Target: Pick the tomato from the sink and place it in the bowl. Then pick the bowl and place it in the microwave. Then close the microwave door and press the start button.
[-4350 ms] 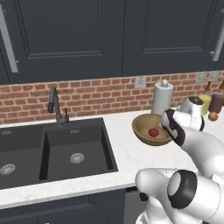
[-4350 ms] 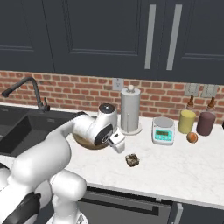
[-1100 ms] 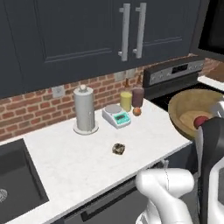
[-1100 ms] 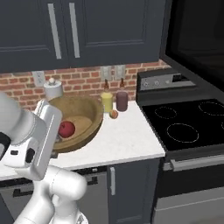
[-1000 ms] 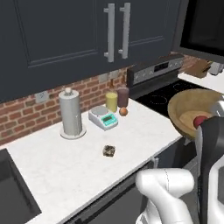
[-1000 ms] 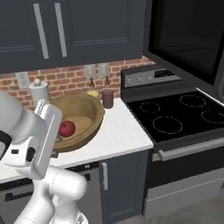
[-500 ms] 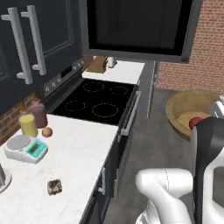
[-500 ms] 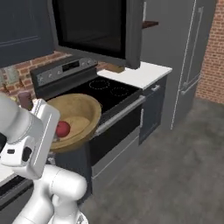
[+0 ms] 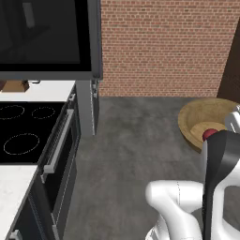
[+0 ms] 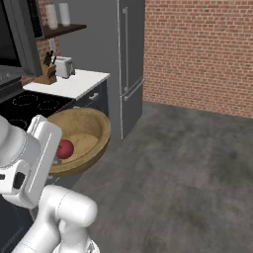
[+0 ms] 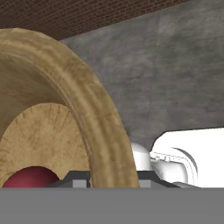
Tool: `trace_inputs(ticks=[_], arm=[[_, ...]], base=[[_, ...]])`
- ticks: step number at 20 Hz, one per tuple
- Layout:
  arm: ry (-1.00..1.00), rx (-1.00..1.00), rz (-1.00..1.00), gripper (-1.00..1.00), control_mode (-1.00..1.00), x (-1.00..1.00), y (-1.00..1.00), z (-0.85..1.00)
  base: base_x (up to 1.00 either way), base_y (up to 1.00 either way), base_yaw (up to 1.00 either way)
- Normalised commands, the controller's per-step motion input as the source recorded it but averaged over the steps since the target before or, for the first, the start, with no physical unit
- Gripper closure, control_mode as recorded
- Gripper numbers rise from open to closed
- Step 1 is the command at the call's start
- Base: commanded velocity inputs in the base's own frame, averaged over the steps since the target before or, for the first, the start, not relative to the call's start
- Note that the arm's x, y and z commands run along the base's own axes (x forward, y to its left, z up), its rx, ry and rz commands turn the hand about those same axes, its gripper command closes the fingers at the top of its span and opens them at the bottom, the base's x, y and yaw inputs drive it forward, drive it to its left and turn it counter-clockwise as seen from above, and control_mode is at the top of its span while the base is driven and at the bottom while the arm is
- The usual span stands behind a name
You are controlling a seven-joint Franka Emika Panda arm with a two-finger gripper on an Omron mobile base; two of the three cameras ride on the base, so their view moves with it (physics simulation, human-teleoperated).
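The wooden bowl (image 10: 85,129) hangs in the air over the grey floor, beside the stove. The small red tomato (image 10: 64,148) lies inside it. My gripper (image 11: 111,178) is shut on the bowl's near rim (image 11: 94,127), one finger inside and one outside. The tomato (image 11: 29,178) sits low in the bowl, just left of the fingers. In the left base view the bowl (image 9: 199,119) and tomato (image 9: 209,134) are at the right, partly behind my forearm. The microwave (image 9: 47,37), with its black glass, hangs above the stove at the upper left. The sink is out of view.
A black stove (image 9: 23,136) with an oven handle (image 9: 58,143) stands at the left. Beyond it are a white counter (image 10: 74,81) with a toaster and knife block, and a tall grey fridge (image 10: 129,59). A brick wall backs the open grey floor (image 10: 188,163).
The whole picture has swung from the counter past the stove towards the open floor, so the base has turned. The bowl with the tomato stays in my gripper.
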Motion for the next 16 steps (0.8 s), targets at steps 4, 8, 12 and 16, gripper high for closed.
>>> trace_inputs(ticks=[4, 8, 12, 16], arm=[[0.0, 0.0, 0.0, 1.0, 1.0, 0.0, 0.0, 0.0], [0.0, 0.0, 0.0, 1.0, 1.0, 0.0, 0.0, 0.0], [0.0, 0.0, 0.0, 1.0, 1.0, 0.0, 0.0, 0.0], [0.0, 0.0, 0.0, 1.0, 1.0, 0.0, 0.0, 0.0]], base=[[1.0, -1.0, 0.12], [1.0, -0.98, 0.38], [0.7, -0.97, 0.5], [0.53, -0.81, 0.61]])
